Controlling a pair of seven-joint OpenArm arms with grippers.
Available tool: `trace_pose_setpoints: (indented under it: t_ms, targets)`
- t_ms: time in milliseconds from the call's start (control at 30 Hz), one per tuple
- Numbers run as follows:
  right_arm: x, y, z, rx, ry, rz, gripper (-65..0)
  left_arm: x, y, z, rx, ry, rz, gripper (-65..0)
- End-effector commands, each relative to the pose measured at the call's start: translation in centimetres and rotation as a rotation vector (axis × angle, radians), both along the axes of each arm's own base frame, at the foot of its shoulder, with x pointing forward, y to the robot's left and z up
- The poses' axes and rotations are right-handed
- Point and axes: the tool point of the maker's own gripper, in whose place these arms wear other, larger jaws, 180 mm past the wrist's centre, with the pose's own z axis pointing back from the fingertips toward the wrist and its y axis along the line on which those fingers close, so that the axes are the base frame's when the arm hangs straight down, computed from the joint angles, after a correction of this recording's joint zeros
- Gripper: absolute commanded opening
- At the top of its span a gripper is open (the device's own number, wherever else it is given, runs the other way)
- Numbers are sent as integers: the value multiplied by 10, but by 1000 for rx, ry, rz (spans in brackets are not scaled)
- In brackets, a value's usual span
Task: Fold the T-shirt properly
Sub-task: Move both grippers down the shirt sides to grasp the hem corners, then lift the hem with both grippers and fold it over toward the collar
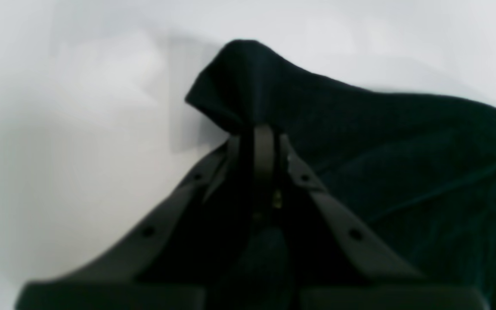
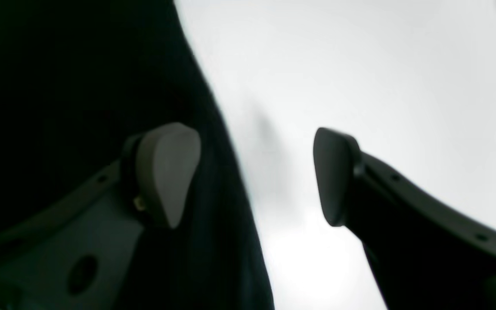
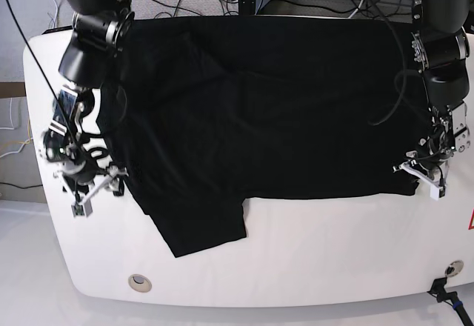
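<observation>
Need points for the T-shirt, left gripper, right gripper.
T-shirt (image 3: 274, 104): base view, middle of the black cloth.
left gripper (image 1: 264, 133): left wrist view, shut tips pinching a shirt corner.
right gripper (image 2: 256, 176): right wrist view, gap between open tips.

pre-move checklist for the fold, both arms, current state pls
1. Left end effector shut on the T-shirt: ok, a corner of black cloth is pinched between its closed fingers in the left wrist view.
2. Right end effector gripping cloth: not ok, fingers apart, holding nothing.
3. Right end effector lined up on the shirt edge: ok, one pad is over cloth, the other over the bare white table.
4. Shirt spread flat: not ok, a sleeve juts toward the front edge and creases show.
5. Printed graphic side: cannot tell, only black shows.
</observation>
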Motion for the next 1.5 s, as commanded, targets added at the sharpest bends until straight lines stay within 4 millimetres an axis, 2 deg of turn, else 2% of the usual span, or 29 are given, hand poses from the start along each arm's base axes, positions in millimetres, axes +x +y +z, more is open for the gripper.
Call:
trace_pose_setpoints:
  t_ms: [0,133,233,400,567,667,733,800,867,933,1033,1100,1200,1267,1333,1467]
  targets:
    - [20,-2,9,29,-41,-6,-211,17,10,27,14,-73,8,-650]
    - [50,8,4,124,-57,-15,-211,6,10,14,14,-44,8,-650]
    - [63,17,-1,157,-60,-11,-211,4,10,13,14,-41,8,-650]
    - [58,25,-22,192,-39,-14,-211,4,11,13,14,-41,8,-650]
    - [36,30,-52,205,9,-21,-212,4,12,13,16,-41,9,-650]
    - [32,33,-59,211,21,-20,-214,4,12,13,16,-41,9,-650]
    - [31,47,-63,228,27,-7,-215,4,12,13,16,-41,9,-650]
    - [31,53,-64,235,28,-1,-216,4,12,13,16,-41,9,-650]
    - [32,56,-64,240,27,3,-248,4,12,13,16,-41,9,-650]
    - [36,66,-61,255,1,9,-311,4,12,13,16,-41,9,-650]
    - [38,67,-59,259,-13,9,-415,4,12,13,15,-41,10,-650]
    - [38,68,-59,260,-12,10,-492,4,12,13,15,-41,10,-650]
    - [38,68,-59,260,-12,10,-641,4,12,14,15,-43,9,-650]
    - [38,68,-59,255,-12,13,-650,6,12,17,16,-53,10,-650]
    - [39,69,-57,252,-15,17,-650,16,15,39,38,-138,10,-650]
    - [46,60,-39,211,-50,27,-650,12,26,71,82,-278,31,-650]
